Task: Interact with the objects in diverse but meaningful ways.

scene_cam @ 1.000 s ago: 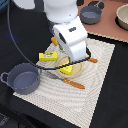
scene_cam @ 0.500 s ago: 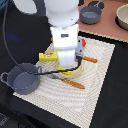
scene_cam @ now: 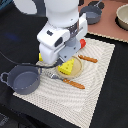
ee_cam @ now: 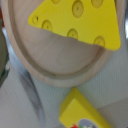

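A yellow holed cheese wedge (scene_cam: 69,65) lies on a round wooden plate (scene_cam: 76,73) on the striped mat; in the wrist view the wedge (ee_cam: 80,20) fills the plate's (ee_cam: 60,62) far part. My gripper (scene_cam: 67,54) hangs just above the wedge, and the white hand hides its fingers. The yellow box with red marks (ee_cam: 82,111) lies beside the plate and shows as a yellow corner under the hand (scene_cam: 40,57). A red fruit (scene_cam: 82,43) sits behind the hand. A grey two-handled pot (scene_cam: 22,79) stands at the exterior view's left. The bread loaf is out of view.
Two orange utensil handles lie on the mat (scene_cam: 95,95) beside the plate. A metal utensil (scene_cam: 52,76) lies between plate and pot. A second grey pot (scene_cam: 92,12) and a pale bowl (scene_cam: 122,17) stand at the back.
The hand has turned in place, so more of the cheese wedge shows. The objects have not moved.
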Controlling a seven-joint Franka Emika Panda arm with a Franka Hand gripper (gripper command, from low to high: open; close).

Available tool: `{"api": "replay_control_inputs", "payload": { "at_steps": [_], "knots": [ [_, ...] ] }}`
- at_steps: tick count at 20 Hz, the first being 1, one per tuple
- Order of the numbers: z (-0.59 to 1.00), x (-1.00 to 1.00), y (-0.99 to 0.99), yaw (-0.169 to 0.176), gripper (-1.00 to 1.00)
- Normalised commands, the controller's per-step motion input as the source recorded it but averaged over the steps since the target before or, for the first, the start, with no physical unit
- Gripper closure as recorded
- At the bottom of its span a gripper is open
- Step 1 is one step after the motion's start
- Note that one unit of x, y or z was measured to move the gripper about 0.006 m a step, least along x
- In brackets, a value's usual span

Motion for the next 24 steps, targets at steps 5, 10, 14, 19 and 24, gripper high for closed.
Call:
{"api": "replay_control_inputs", "payload": {
  "at_steps": [5, 10, 14, 19, 24],
  "knots": [
    [0.0, 0.03, 0.0, -0.132, -1.0],
    [0.0, 0.16, 0.0, -0.096, -1.0],
    [0.0, 0.27, 0.0, -0.114, -1.0],
    [-0.02, 0.26, 0.0, -0.109, -1.0],
    [-0.02, 0.24, 0.0, -0.069, -1.0]
  ]
}}
